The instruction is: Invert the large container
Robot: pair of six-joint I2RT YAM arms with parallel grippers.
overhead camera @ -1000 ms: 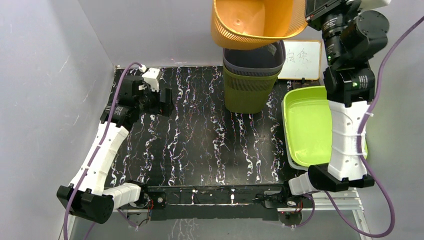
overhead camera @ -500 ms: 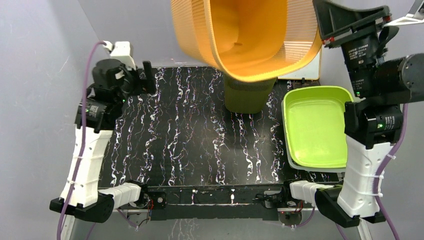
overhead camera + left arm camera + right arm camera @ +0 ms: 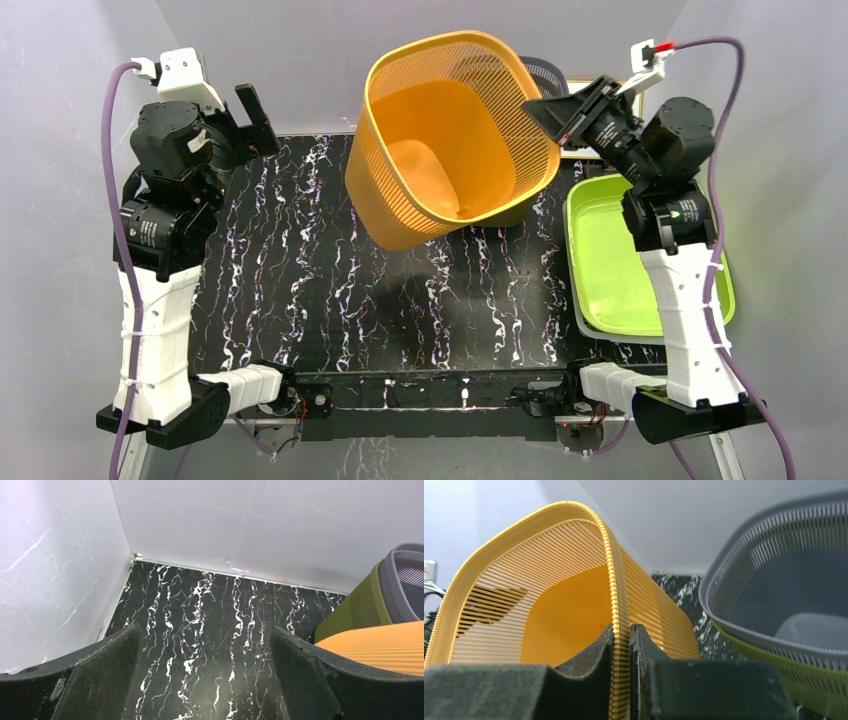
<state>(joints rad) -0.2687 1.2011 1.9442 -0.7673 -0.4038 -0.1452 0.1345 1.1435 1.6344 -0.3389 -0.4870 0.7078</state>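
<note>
Even light is falling from overhead; the orange basket (image 3: pixel 440 190) is casting a soft shadow on the table (image 3: pixel 300 300), the grey basket (image 3: pixel 774 595) blurring slightly.

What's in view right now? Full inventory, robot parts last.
orange basket: 1, orange, lifted and tilted above the back-centre of the table, rim pinched by the right pincer
olive basket: 1, olive green, at the table's back, behind the orange basket
grey basket: 1, grey, nested in the olive basket
tray: 1, lime green, right side of the table
table: 1, black with white veining
left pincer: 1, black, raised at back-left, open and empty
right pincer: 1, black, shut on the orange basket's rim
</note>
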